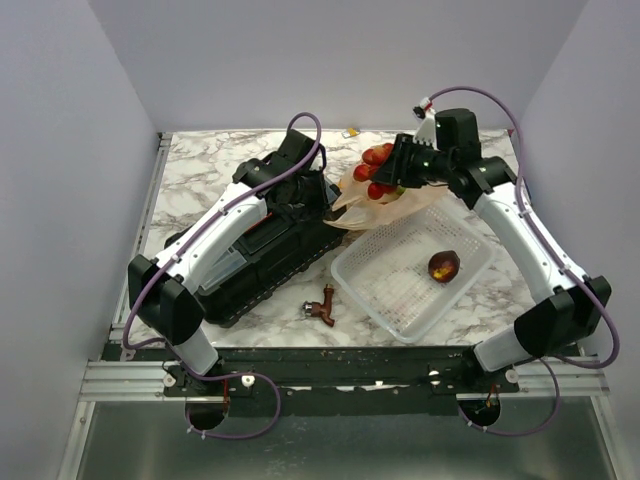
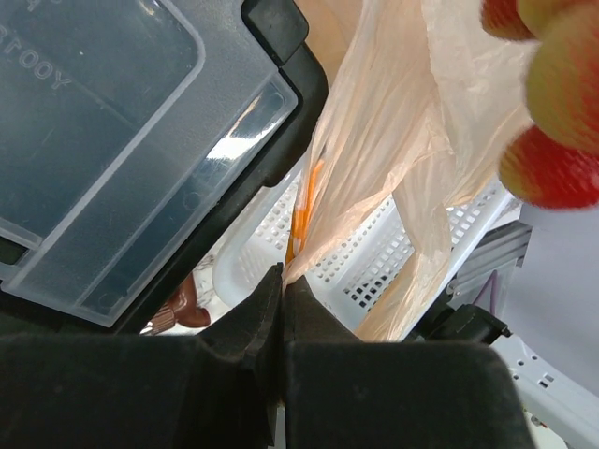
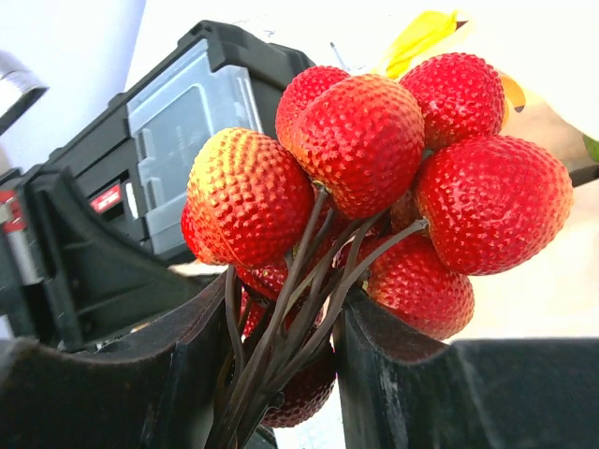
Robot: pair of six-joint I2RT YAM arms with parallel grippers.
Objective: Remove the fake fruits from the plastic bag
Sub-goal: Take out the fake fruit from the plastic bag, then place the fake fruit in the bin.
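Two end effectors split the work. The left end effector [image 2: 281, 290] is pressed together on a fold of the plastic bag [image 2: 393, 140]. The right end effector [image 3: 281, 374] pinches the dark stems of the red berry cluster [image 3: 365, 140], whose berries fan out beyond its fingertips at the bag's mouth, on the far side of the tabletop [image 1: 200, 165]. The white mesh basket [image 1: 345, 272] lies just nearward, beneath the right arm, with open floor around one maroon fruit [image 1: 444, 265]. The black toolbox [image 1: 270, 250] crowds the left.
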